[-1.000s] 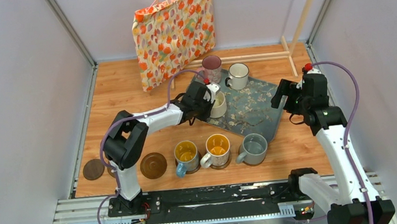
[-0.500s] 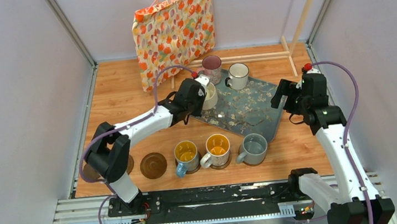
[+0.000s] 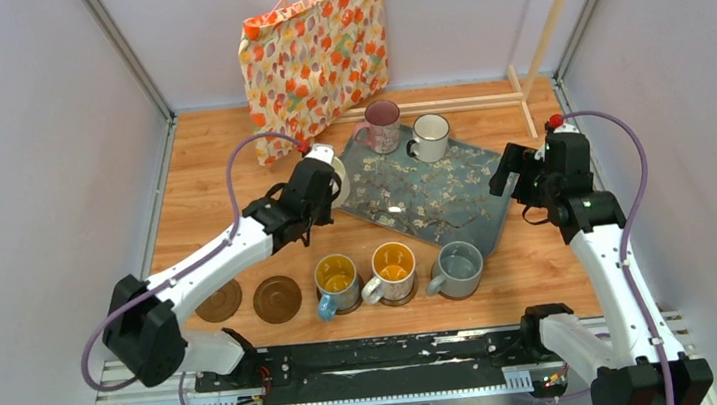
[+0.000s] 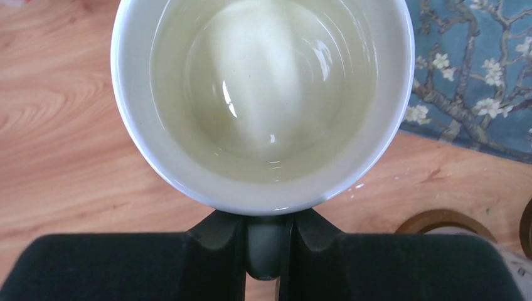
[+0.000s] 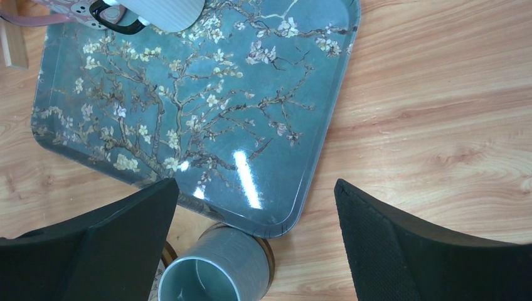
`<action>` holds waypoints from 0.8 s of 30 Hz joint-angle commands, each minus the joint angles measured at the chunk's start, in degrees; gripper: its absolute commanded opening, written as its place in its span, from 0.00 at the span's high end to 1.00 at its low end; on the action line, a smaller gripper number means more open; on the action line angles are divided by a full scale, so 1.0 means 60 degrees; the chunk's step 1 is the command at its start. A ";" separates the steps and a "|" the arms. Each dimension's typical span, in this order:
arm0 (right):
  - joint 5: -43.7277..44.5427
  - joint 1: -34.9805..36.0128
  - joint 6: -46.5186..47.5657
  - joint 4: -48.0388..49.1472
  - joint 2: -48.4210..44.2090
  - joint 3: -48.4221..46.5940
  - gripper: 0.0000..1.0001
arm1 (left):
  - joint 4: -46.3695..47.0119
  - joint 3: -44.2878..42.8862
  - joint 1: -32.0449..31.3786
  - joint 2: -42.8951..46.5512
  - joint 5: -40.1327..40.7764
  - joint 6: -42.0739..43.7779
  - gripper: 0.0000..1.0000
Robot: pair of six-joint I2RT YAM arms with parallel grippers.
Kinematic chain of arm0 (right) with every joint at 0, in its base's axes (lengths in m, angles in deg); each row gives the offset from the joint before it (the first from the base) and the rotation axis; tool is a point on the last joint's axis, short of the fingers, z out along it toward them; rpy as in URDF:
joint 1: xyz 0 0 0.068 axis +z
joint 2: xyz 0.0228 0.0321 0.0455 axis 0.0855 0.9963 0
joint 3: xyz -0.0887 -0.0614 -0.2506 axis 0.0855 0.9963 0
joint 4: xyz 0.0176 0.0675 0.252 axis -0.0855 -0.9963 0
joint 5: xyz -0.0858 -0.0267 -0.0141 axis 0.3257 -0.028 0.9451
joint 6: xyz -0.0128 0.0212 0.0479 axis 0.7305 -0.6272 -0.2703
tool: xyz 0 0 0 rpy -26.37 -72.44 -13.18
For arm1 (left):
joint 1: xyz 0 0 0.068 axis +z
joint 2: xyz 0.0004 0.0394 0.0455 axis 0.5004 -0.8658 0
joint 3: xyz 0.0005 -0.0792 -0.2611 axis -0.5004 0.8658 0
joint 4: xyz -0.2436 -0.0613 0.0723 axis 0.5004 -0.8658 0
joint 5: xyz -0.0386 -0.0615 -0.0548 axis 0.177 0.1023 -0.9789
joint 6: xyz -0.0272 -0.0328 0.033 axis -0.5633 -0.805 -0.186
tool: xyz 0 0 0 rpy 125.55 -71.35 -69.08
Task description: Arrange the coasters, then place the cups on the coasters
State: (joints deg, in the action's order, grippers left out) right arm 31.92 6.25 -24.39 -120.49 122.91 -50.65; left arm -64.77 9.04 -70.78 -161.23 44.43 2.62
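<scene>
My left gripper (image 3: pixel 325 182) is shut on the handle of a cream cup (image 3: pixel 339 177), held in the air just left of the tray; in the left wrist view the cup (image 4: pixel 263 94) fills the frame above the gripper (image 4: pixel 268 222). Two bare coasters (image 3: pixel 218 301) (image 3: pixel 277 298) lie at the front left. To their right, a blue-handled cup (image 3: pixel 337 280), a yellow-inside cup (image 3: pixel 394 269) and a grey cup (image 3: pixel 460 268) each stand on a coaster. The pink cup (image 3: pixel 383 125) and the dark-rimmed white cup (image 3: pixel 431 137) stand on the tray. My right gripper (image 3: pixel 510 172) hangs open over the tray's right edge.
The blue-grey floral tray (image 3: pixel 445 198) lies at an angle in the middle right. A floral fabric bag (image 3: pixel 314 56) hangs at the back. Thin wooden sticks (image 3: pixel 485 101) lie behind the tray. The grey cup (image 5: pixel 213 269) stands right against the tray's front corner (image 5: pixel 282 219).
My left arm has swung left, carrying the cream cup from over the tray to beyond its left edge. The right arm has not moved.
</scene>
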 commanded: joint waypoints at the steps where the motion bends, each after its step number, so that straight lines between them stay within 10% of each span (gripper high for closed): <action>1: 0.0124 0.0024 0.0159 -0.0159 -0.0077 0.0135 0.00 | -0.0510 0.0444 -0.0034 0.1282 0.0962 -0.1000 1.00; 24: 0.0084 0.0026 0.0251 -0.0027 -0.0104 0.0279 0.00 | -0.4219 0.4084 -0.0019 0.5453 0.1003 -0.5264 1.00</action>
State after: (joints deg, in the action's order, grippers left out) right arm 31.76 6.25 -24.02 -120.36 122.96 -49.95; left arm -89.42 32.60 -70.75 -131.20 49.92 -23.11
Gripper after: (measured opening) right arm 0.999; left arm 0.206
